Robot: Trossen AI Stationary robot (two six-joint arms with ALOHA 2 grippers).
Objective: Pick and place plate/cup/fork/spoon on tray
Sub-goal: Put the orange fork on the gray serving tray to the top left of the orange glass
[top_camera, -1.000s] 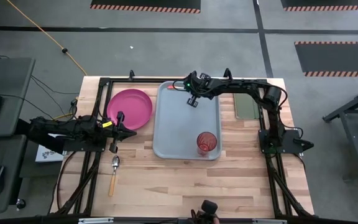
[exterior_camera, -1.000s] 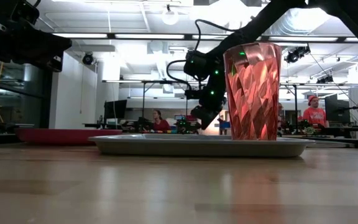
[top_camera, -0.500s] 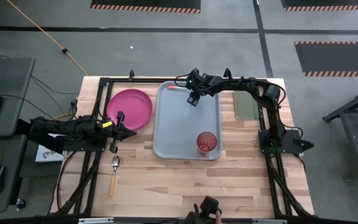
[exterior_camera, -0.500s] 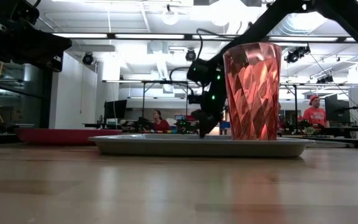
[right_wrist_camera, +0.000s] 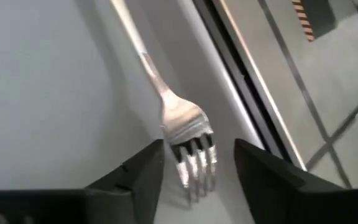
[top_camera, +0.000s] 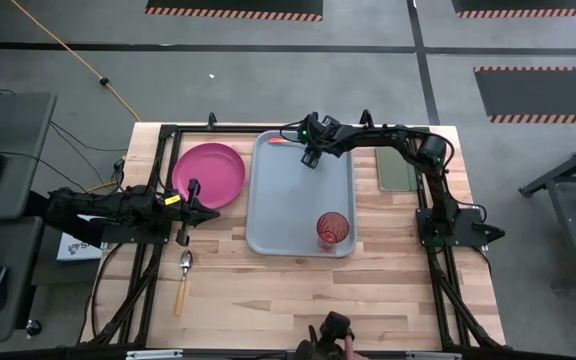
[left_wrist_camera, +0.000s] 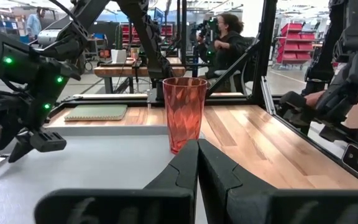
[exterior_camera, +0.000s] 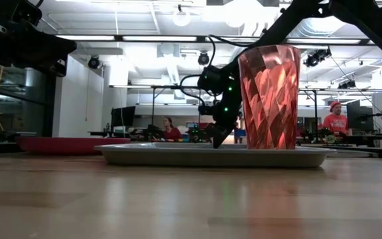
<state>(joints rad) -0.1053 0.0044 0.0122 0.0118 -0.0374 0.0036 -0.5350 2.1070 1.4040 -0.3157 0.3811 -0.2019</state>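
Note:
The grey-blue tray (top_camera: 288,215) lies mid-table. The red cup (top_camera: 334,230) stands upright on its near right corner. The fork (right_wrist_camera: 182,134) lies flat on the tray floor along the far rim, with its red handle (top_camera: 280,141) toward the left. My right gripper (right_wrist_camera: 197,165) is open just above the tray, one finger on either side of the tines, clear of them. The pink plate (top_camera: 208,175) rests on the table left of the tray. The spoon (top_camera: 183,275) lies nearer the front. My left gripper (left_wrist_camera: 197,152) is shut and empty, left of the tray.
A dark green pad (top_camera: 396,170) lies right of the tray, by the right arm's base. A dark object and a hand (top_camera: 333,335) show at the table's near edge. Bare wood lies in front of the tray. People sit in the room beyond.
My right gripper has come down toward the tray's far end and now stands low over the fork. The cup, plate and spoon have stayed put.

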